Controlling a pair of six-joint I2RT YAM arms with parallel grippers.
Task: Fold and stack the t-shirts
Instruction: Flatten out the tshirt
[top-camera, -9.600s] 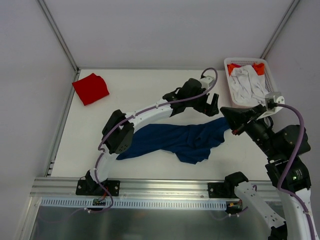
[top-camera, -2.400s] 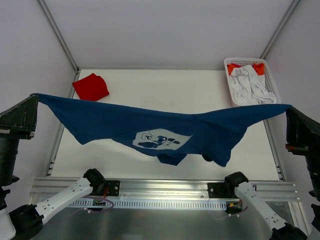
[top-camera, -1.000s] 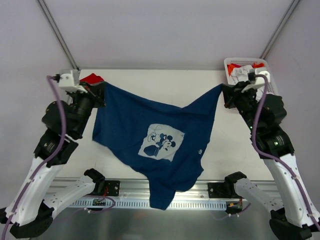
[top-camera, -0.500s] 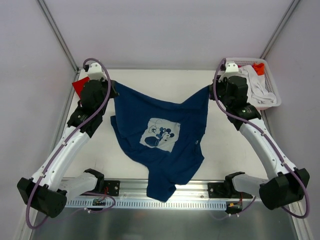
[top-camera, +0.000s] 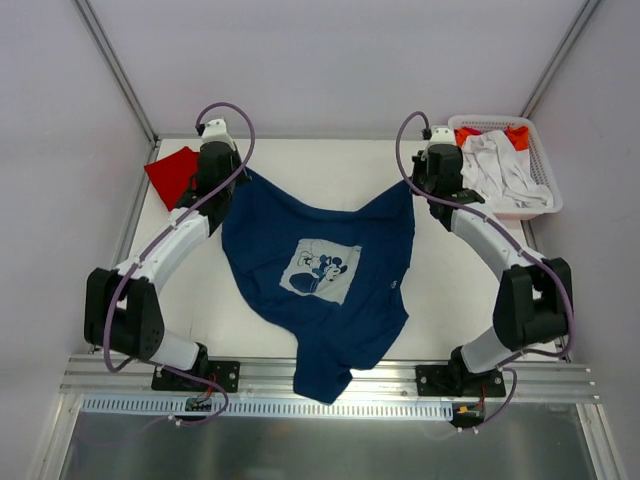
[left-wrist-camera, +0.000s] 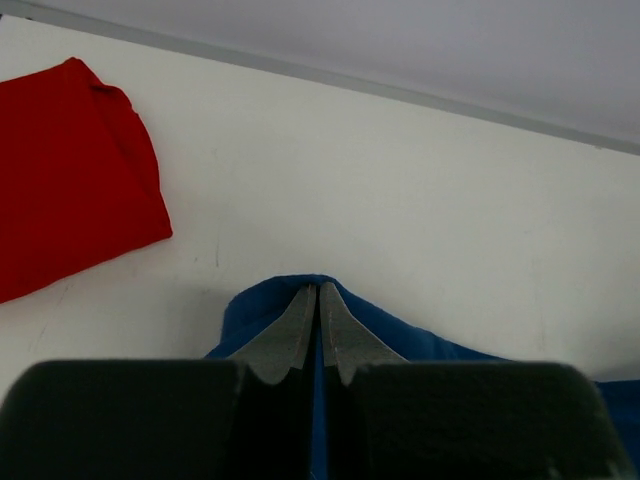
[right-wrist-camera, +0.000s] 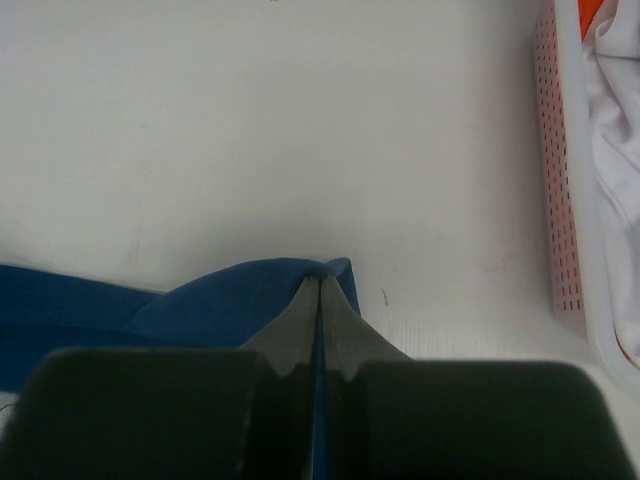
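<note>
Top external: white table, grey walls; left gripper, right gripper each clamped on navy t-shirt.

Navy t-shirt: soft matt cloth, creased, with a pale chest print that looks flatter and smoother than the knit. Red t-shirt: plain matt cloth. Worktop: white, smooth, dull sheen, with faint scuffs in the wrist views. Basket: white perforated plastic, slightly glossy; the white cloth in it is limp and matt. Left gripper and right gripper: jaws matt grey plastic, bodies black and grainy. Left arm shell: white glossy plastic. Rail: brushed metal.
</note>
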